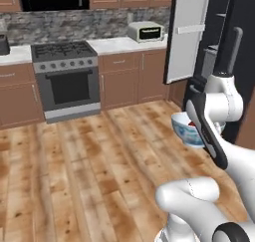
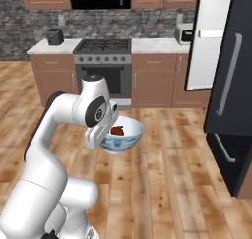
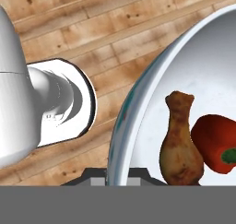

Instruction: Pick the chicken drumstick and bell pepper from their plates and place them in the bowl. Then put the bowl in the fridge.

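Wooden floorboards (image 2: pixel 162 179) fill the middle of the kitchen, with a stove (image 1: pixel 64 76) and brown cabinets (image 1: pixel 132 76) along the far wall. In the right base view the bowl (image 2: pixel 120 135) hangs in mid-air above the floor, carried at the arm's end, with the fridge (image 2: pixel 231 90) at about 3 o'clock from it, door (image 2: pixel 206 41) swung open. The hand view shows the chicken drumstick (image 3: pixel 179 144) lying inside the bowl, and the bell pepper (image 3: pixel 214 142) touching it at 3 o'clock. The fingers (image 3: pixel 117 174) are drawn together, clamped on the bowl's near rim. Judged from this arrangement, both foods are already loaded and the bowl lifted; what remains is carrying it to the fridge, setting it on a shelf and releasing it. The bowl is well apart from the fridge opening.
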{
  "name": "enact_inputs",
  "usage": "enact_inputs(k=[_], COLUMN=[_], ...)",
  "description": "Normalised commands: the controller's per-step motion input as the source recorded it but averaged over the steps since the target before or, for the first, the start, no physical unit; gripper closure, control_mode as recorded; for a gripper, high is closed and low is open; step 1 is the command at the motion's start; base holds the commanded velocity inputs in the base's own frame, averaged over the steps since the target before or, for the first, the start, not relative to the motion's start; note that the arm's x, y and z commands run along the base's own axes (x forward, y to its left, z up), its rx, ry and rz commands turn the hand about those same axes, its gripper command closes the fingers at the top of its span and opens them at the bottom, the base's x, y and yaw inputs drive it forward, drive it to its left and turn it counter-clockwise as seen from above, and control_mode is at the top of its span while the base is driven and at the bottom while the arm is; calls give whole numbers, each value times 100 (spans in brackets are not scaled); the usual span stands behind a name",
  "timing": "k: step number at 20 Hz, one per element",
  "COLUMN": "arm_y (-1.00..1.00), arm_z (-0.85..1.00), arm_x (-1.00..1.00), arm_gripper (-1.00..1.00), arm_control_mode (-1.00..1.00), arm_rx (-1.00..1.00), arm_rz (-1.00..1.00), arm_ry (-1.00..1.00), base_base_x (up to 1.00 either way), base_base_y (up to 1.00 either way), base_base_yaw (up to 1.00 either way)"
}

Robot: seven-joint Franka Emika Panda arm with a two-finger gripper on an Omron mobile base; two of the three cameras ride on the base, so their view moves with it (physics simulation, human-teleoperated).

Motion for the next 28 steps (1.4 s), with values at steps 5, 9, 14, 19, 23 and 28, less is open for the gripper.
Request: enact_inputs(k=[5,9,14,19,23,28], arm_y=[0,0,0,0,0,0], arm_z=[0,0,0,0,0,0], arm_x=[0,0,0,0,0,0], arm_gripper=[100,100,100,100,100,100], arm_control_mode=[100,100,100,100,100,100], arm_rx=[0,0,0,0,0,0], arm_rz=[0,0,0,0,0,0], arm_ry=[0,0,0,0,0,0], base_base_x=[94,92,81,60,48,51], base_base_y=[0,1,8,13,17,29], base_base_yaw=[3,-5,-22,-42,-55,-52])
